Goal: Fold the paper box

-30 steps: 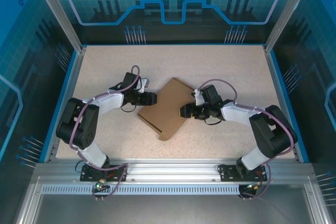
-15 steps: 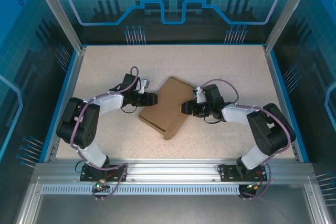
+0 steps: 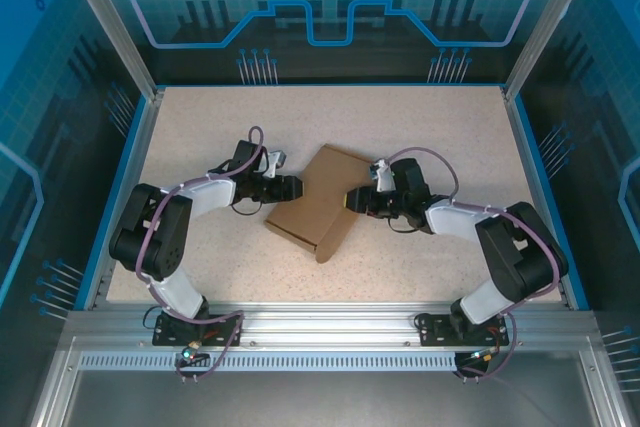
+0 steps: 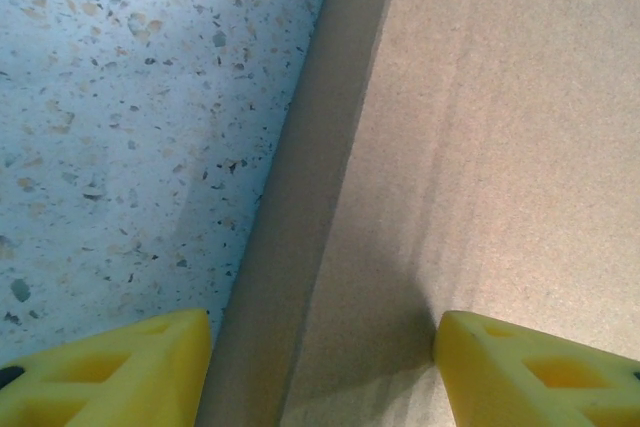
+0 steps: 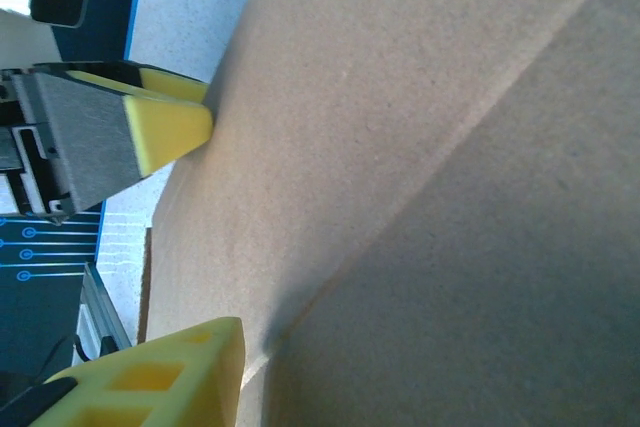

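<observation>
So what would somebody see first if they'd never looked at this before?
Probably the brown cardboard box, lying slanted in the middle of the speckled table. Then the robot's left gripper reaching at its left side and the right gripper at its right. Up close, the bright yellow fingertips stand out against the cardboard.

The left arm (image 3: pixel 200 193) and right arm (image 3: pixel 456 215) are identical: black joint housings, white link covers, one purple cable (image 3: pixel 257 137) routed externally. Fingers (image 4: pixel 100 372) are yellow wedges with recessed pockets, mounted on a grey metal carrier (image 5: pixel 75 142).
</observation>
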### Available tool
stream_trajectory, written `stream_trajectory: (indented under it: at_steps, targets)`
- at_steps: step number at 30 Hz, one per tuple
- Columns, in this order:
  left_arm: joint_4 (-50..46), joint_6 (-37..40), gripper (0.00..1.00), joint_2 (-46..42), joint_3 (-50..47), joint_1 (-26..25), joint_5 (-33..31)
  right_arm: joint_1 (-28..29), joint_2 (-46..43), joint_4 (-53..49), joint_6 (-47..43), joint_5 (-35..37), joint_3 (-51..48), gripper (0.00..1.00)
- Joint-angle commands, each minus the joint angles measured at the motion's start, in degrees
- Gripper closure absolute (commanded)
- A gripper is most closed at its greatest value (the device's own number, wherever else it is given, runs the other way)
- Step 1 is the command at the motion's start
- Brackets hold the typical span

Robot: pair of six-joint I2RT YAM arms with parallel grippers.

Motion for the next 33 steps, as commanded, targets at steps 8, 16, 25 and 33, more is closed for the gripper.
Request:
stream_trajectory:
  at_steps: [8,16,25,33]
  targets:
    - [2.96,-2.92,0.35,3.2,-1.27,-1.23,8.85,0.66,-6.29,0.48,-1.49,-1.4,2.43,0.55]
    - [4.93,-4.42,0.33,4.25,-0.8,-2.11,10.53,1.95,-9.15,-6.87,-3.18,1.76,4.98,0.55]
    - [5.34,-4.82,0.33,5.38,0.33,-3.01,11.1,3.38,-10.03,-11.44,-4.44,3.26,8.4,0.55]
    - [5.06,-4.81,0.32,6.33,1.57,-3.78,11.32,4.85,-8.88,-15.31,-5.52,4.78,11.33,0.54]
